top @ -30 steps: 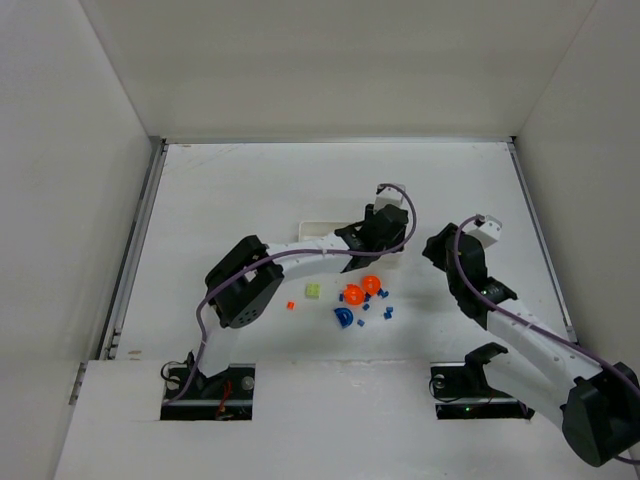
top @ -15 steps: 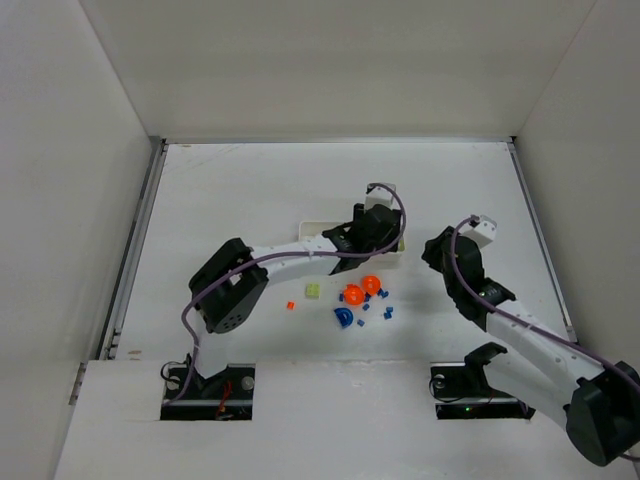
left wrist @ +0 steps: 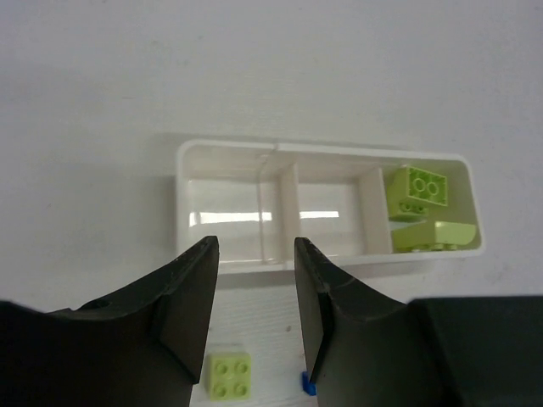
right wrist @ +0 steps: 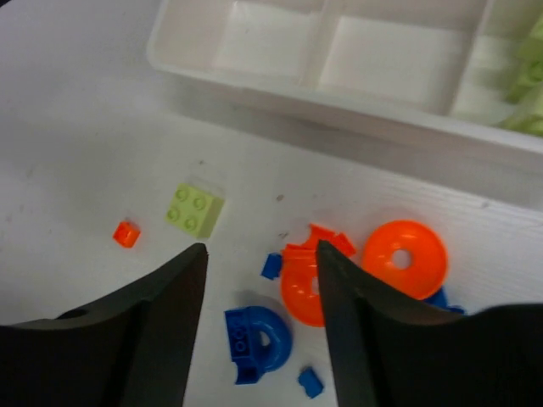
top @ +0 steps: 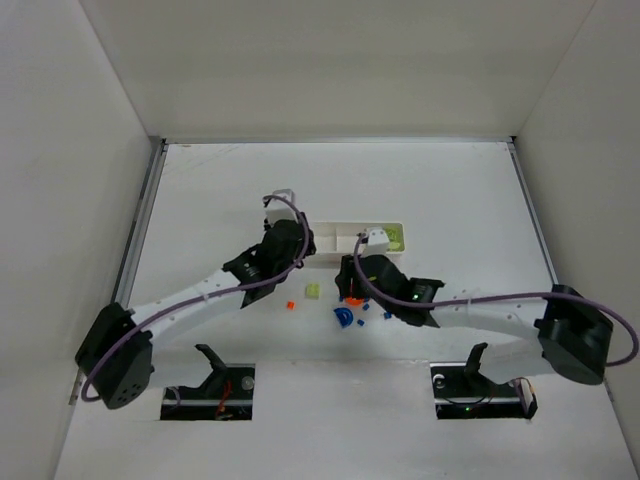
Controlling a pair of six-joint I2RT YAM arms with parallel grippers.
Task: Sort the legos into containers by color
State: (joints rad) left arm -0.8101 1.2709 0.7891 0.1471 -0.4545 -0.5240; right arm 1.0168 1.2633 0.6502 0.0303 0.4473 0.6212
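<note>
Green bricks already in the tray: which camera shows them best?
The left wrist view: both green bricks lie sharp and close in the tray's end compartment. The top view shows them only as a small green speck; the right wrist view cuts them off, blurred, at its edge.
</note>
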